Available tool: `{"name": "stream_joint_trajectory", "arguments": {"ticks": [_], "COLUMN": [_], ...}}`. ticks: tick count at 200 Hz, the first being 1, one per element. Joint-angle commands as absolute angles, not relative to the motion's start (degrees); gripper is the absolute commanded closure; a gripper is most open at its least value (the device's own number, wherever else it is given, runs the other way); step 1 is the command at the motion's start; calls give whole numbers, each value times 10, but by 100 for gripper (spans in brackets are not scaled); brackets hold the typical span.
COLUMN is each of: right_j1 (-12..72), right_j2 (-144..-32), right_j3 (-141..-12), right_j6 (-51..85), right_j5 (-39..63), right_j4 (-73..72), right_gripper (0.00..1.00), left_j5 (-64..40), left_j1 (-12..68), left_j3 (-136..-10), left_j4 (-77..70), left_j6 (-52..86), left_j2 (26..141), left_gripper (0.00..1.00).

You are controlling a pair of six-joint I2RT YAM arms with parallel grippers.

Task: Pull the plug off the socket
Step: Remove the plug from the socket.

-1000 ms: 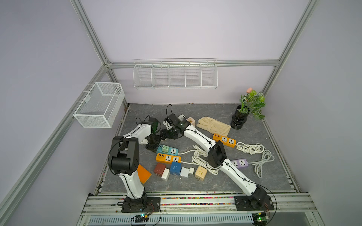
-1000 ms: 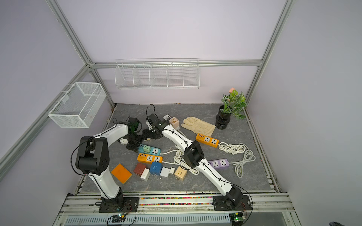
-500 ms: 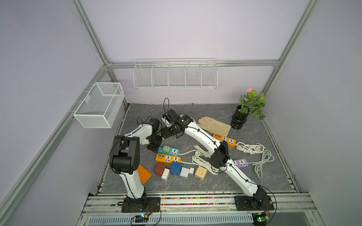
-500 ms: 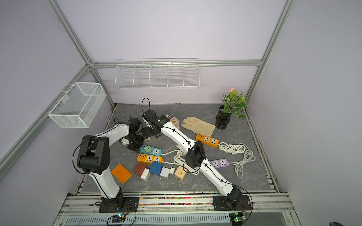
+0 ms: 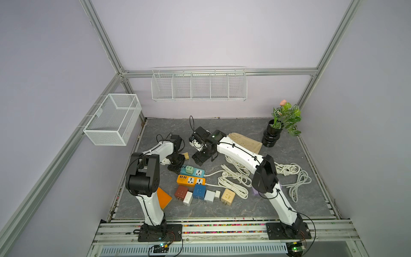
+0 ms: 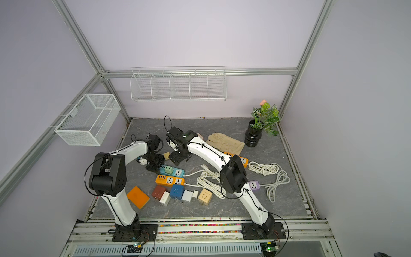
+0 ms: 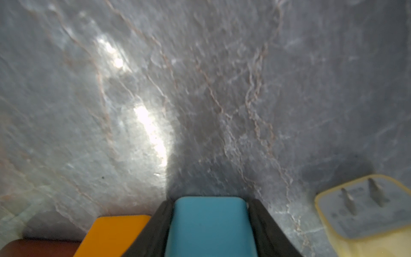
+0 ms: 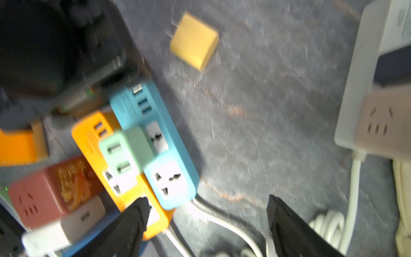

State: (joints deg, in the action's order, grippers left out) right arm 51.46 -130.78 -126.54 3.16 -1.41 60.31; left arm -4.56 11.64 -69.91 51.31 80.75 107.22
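Observation:
A pale green plug (image 5: 189,169) (image 6: 169,169) (image 8: 126,151) sits in the blue socket strip (image 5: 198,172) (image 6: 178,173) (image 8: 155,142) left of the table's middle. My left gripper (image 5: 175,165) (image 6: 153,165) (image 7: 210,200) is shut on the strip's left end (image 7: 210,227), with a black finger pressed to each side. My right gripper (image 5: 200,157) (image 6: 178,157) (image 8: 206,200) hangs open just behind the strip and holds nothing. Its fingers (image 8: 133,218) straddle the strip's white cord end.
An orange strip (image 5: 191,180) (image 8: 89,135) lies against the blue one, with several loose adapters (image 5: 199,191) in front. A yellow plug (image 5: 185,155) (image 7: 364,213) (image 8: 193,42) lies between the grippers. White cord coils (image 5: 233,180), a glove (image 6: 224,143) and a plant pot (image 5: 271,135) lie to the right.
My right arm has lifted its wrist and swung it to the right and a little to the front, and its jaws have spread slightly wider. The left gripper has kept its hold on the blue strip.

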Motion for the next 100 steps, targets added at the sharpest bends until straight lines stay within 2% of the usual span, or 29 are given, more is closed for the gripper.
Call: {"name": "stream_joint_trajectory", "arguments": {"ticks": [1,57,100], "right_j1": [518,561,565], "right_j2": [-1228,-1181,-1206], "right_j3": [-1171,-969,-952], "right_j6": [24,-45,-77], "right_j5": [23,71,59], "right_j4": [493,237,184], "right_gripper": [13,25,28], "left_j5": [-59,-59,-62], "left_j1": [122,123,125], "left_j3": [-714,-737,-747], "left_j4": [513,525,531], "left_j6": [802,799,797], "left_j2": [1088,1101,1109], "left_gripper": [100,100,100]}}
